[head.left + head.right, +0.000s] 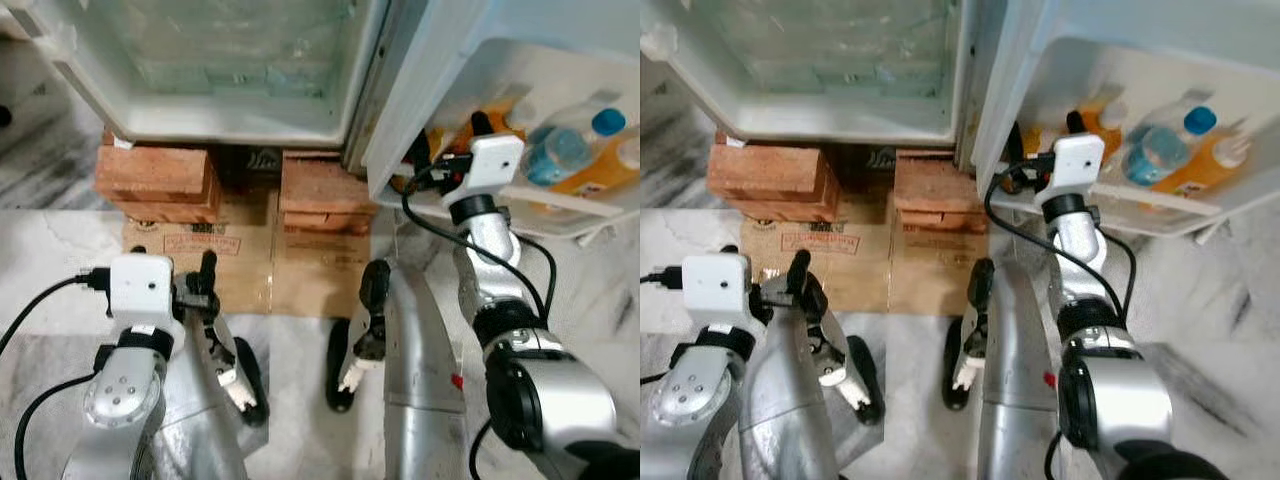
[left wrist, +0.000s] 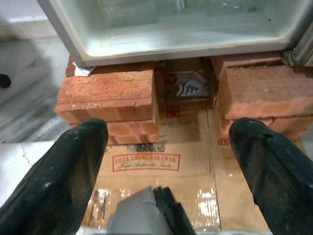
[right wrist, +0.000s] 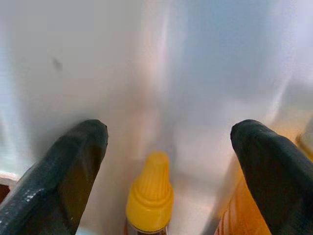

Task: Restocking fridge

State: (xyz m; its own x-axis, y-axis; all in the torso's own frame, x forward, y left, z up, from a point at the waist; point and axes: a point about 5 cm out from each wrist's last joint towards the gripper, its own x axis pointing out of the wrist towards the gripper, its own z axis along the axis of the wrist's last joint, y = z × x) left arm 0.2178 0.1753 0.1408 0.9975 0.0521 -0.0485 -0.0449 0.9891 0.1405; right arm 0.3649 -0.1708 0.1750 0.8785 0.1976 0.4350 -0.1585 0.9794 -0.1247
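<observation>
The left gripper (image 2: 166, 166) hung low in front of the robot, its two black fingers (image 2: 63, 181) spread wide with nothing between them, pointed at the bricks (image 1: 160, 180) and flattened cardboard (image 1: 240, 250) under the fridge (image 1: 230, 110). It looked idle.

Further right, the open fridge body showed a pale, frosted lower compartment. The door (image 1: 440, 80) stood swung out on the right, and its bottom shelf (image 1: 520, 205) held the stock: an orange bottle (image 1: 500, 120) at the near end, then a clear bottle with a blue cap (image 1: 575, 145), then another orange bottle (image 1: 610, 170) standing upright.

The right gripper (image 3: 168, 161) was reached up into that door shelf. Its fingers (image 3: 68, 166) were wide apart and held nothing; a yellow-capped bottle (image 3: 149, 193) stood centred between them, with an orange bottle (image 3: 239, 215) just beside the other finger.

The step appeared to be either setting down or taking hold of the yellow-capped bottle; which one could not be told. To do it well, the arm should move straight along the fingers' line, keeping the cap centred, so neither finger knocks the neighbouring orange bottle.

In the way: the shelf's front rail, the crowded bottles, and the wrist camera's cable (image 1: 430, 215) looping near the door's edge.
</observation>
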